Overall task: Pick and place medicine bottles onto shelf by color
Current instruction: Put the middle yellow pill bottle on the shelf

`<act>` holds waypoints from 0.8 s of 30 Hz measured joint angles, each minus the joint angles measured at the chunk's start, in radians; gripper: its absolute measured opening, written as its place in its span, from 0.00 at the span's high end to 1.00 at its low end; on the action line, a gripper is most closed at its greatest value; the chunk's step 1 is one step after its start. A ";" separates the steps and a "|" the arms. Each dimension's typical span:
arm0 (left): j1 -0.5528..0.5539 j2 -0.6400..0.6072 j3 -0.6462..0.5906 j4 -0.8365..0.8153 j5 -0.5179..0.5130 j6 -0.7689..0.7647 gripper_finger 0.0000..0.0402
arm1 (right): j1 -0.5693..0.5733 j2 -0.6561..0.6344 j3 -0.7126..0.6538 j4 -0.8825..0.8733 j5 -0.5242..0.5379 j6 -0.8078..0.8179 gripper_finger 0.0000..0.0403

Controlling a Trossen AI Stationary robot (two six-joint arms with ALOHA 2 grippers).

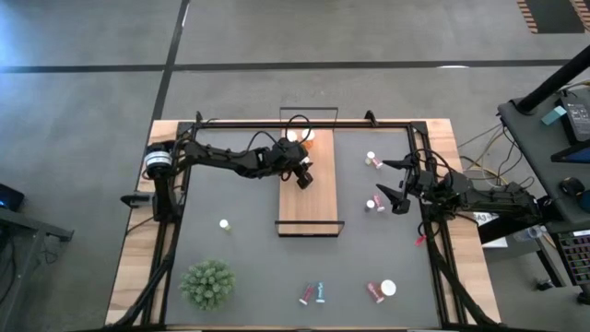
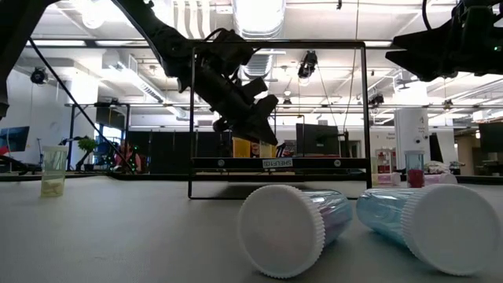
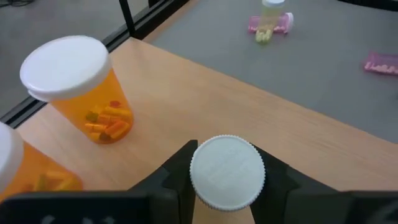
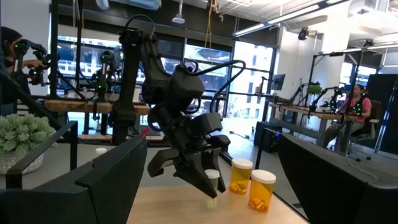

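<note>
The light-wood shelf point(image 1: 309, 198) lies in the middle of the table. Two orange medicine bottles point(image 3: 81, 87) point(image 3: 25, 171) stand upright on its far end. My left gripper point(image 1: 302, 175) reaches over the shelf from the table's left and is shut on a small white-capped, pale bottle point(image 3: 227, 171) next to them. My right gripper point(image 1: 394, 183) waits open at the table's right side, raised, with nothing between its fingers. More bottles lie or stand on the grey tabletop. My left gripper pinches the small bottle between its two fingers point(image 3: 171, 177), one on each side, at and just under the white cap point(image 3: 227, 168). The fingers slant down from the table's left. The bottle stands upright, and its base point(image 4: 212, 202) meets the shelf board.
A white bottle point(image 1: 224, 223) stands left of the shelf. Pink ones point(image 1: 371, 159) point(image 1: 375, 205) sit to its right. A pink and a teal bottle point(image 1: 312, 294) and a red one point(image 1: 381, 290) lie near the front edge. The green plant point(image 1: 208, 282) is front left.
</note>
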 joint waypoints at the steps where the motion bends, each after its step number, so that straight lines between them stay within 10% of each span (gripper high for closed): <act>1: 0.000 0.000 0.000 0.000 0.000 0.000 0.75 | 0.000 0.000 0.000 0.000 0.000 0.000 0.13; 24: 0.016 0.060 0.059 0.026 -0.004 0.053 0.72 | 0.000 0.000 0.000 0.000 0.000 0.000 0.13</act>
